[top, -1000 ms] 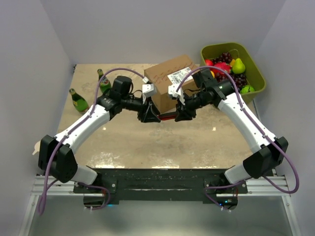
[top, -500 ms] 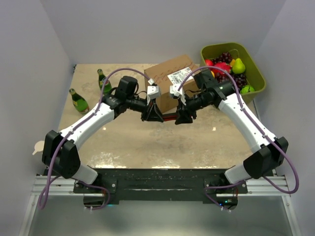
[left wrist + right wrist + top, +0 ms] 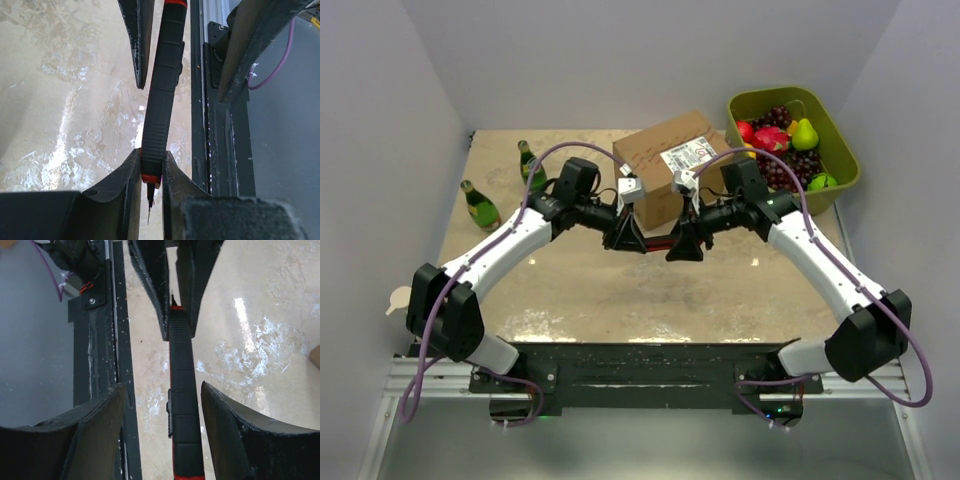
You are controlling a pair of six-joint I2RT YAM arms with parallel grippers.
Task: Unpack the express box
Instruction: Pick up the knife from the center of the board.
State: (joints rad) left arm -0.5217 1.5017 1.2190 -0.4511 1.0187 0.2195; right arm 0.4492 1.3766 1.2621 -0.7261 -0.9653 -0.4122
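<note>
The express box [image 3: 665, 165], brown cardboard with a white label, stands closed at the back of the table. In front of it a black utility knife with red ends [image 3: 658, 240] hangs above the table between both grippers. My left gripper [image 3: 638, 238] is shut on its blade end [image 3: 151, 160], and a thin blade tip pokes out between the fingers. My right gripper [image 3: 682, 246] is open [image 3: 162, 387]. Its fingers stand on either side of the knife handle [image 3: 182, 405] with gaps on both sides.
An olive-green tub [image 3: 842, 150] of fruit sits at the back right beside the box. Two green bottles [image 3: 480, 205] [image 3: 530, 165] are at the back left. The black base rail [image 3: 640, 365] runs along the near table edge, below the knife.
My left gripper closed on the knife's blade end. My right gripper then opened its jaws off the handle and shifted slightly left. The knife stays between them.
</note>
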